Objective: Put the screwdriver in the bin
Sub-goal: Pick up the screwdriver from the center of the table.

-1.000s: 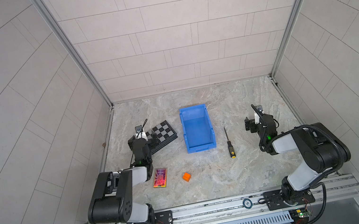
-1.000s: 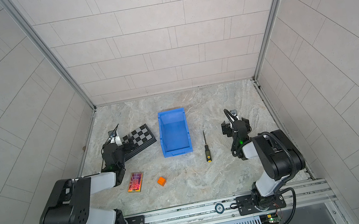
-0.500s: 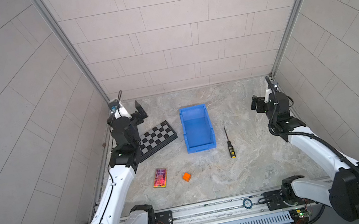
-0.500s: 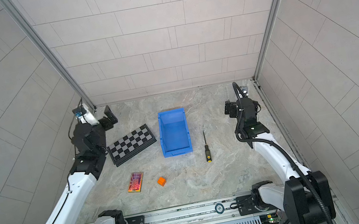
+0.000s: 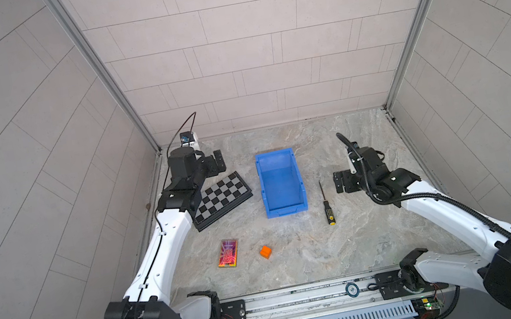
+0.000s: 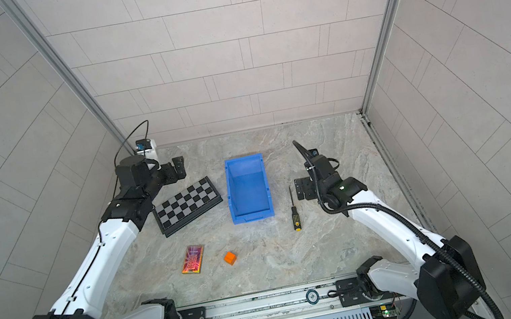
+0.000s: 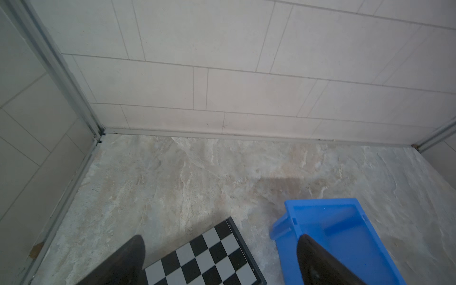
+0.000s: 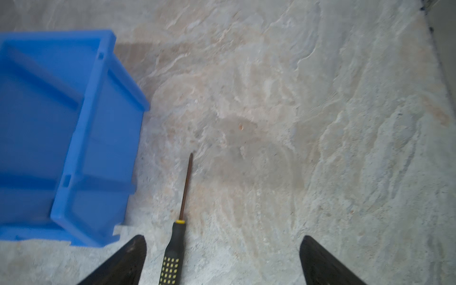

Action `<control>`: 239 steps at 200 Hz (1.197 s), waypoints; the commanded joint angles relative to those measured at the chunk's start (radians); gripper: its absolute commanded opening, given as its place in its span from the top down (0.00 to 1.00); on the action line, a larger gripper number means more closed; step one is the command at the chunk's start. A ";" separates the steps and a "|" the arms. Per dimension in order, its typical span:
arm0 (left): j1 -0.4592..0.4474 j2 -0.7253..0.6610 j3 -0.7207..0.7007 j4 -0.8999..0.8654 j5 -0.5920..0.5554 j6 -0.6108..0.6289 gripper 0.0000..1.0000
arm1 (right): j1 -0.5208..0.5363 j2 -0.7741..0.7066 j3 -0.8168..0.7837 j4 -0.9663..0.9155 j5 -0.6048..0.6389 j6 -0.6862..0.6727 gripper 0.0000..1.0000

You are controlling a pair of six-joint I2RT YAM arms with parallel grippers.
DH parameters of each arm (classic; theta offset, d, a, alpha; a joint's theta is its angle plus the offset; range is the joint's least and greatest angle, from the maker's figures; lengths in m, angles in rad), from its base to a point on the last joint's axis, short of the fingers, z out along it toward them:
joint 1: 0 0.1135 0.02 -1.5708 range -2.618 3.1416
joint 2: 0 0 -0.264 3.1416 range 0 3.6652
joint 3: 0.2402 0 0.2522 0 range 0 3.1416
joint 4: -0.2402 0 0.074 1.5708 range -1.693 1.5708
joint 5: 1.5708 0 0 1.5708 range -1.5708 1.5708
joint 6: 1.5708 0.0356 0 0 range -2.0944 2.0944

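Marbled tabletop (image 5: 351,250), tiled walls (image 5: 247,62); left end effector (image 5: 219,162), right end effector (image 5: 339,183) agape, apparently empty.

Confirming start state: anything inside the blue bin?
Nothing: the bin shows a bare blue floor in both top views. The screwdriver lies outside, beside it. The front lip may hide a thin strip of floor.

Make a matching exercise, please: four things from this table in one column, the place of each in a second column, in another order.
1. screwdriver
2. chessboard
3. cube
4. bin

A. middle of the table, nothing inside
B. left of the bin
C. right of the bin, lying flat
D. beside the shiny card

Pairs: 1-C, 2-B, 3-D, 4-A
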 commanded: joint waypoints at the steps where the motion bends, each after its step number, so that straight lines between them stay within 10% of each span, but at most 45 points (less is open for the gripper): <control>1: -0.021 -0.001 0.039 -0.052 0.097 0.028 0.00 | 0.061 0.001 -0.050 -0.048 0.064 0.095 0.01; 239: -0.023 -0.004 0.023 -0.048 0.001 0.022 0.01 | 0.225 0.325 -0.116 0.142 -0.019 0.319 0.51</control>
